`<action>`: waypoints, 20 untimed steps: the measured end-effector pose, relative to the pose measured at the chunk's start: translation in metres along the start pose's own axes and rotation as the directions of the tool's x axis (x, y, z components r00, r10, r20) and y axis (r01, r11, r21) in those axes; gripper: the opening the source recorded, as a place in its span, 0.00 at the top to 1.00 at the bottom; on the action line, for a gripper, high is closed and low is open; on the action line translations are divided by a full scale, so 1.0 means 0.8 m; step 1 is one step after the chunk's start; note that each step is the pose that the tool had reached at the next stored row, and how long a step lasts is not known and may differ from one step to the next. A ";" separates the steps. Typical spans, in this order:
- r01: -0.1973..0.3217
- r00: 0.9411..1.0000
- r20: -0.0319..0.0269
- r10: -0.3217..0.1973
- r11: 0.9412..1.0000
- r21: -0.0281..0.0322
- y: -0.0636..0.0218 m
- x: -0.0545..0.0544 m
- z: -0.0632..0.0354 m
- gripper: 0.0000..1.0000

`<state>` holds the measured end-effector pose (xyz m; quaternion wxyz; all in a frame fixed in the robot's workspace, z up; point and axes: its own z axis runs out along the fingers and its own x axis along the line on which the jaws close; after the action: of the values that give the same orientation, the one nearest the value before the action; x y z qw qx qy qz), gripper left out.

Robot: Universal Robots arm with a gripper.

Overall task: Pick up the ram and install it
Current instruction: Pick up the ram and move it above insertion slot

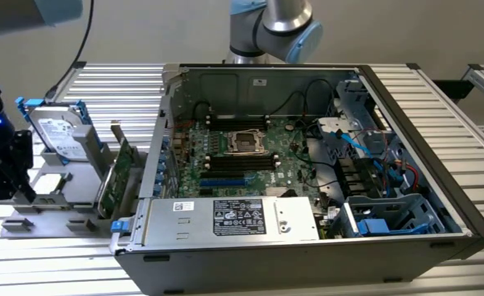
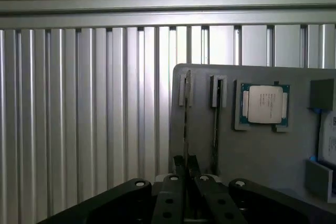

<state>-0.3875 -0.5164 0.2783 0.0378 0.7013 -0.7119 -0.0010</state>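
pick step, i'd say, install not begun. in the wrist view the gripper (image 2: 185, 167) has its jaws drawn nearly together with the ram (image 2: 185, 124) between the tips, edge-on, so i read it as pinching the stick's thin edge. the ram's far end sits in a bracket on the grey tray (image 2: 252, 156), so i judge it not yet lifted out. another thin board (image 2: 216, 124) stands edge-on in the next bracket just beside the jaws. can't tell what it is. cpu (image 2: 265, 103) lies flat on the tray further out from the jaws on that same side. memory slots (image 1: 240, 161) are inside the open case (image 1: 291, 271), well apart from the jaws, and look empty to me. my take on the next move: a straight pull along the bracket so the stick doesn't bind or tip into the neighbouring board, with the pinch kept square on the edge. pose: arm (image 1: 278, 24) is based behind the case and reaches over to the exterior view's left, its dark wrist end low over the tray, pointing at a slant across the tray and slatted table (image 2: 79, 129).
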 end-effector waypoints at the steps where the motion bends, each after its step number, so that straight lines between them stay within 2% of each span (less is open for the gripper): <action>1: 0.000 1.000 0.000 0.000 1.000 -0.001 0.000 0.000 -0.006 0.86; 4: 0.000 1.000 0.000 0.000 1.000 -0.005 -0.007 0.001 -0.023 0.86; 8: 0.001 1.000 0.000 -0.001 1.000 -0.013 -0.025 0.002 -0.045 0.86; 20: 0.007 1.000 -0.001 -0.007 0.999 -0.033 -0.089 0.004 -0.113 0.86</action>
<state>-0.3114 -0.5164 0.3645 0.0496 0.7030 -0.7093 -0.0125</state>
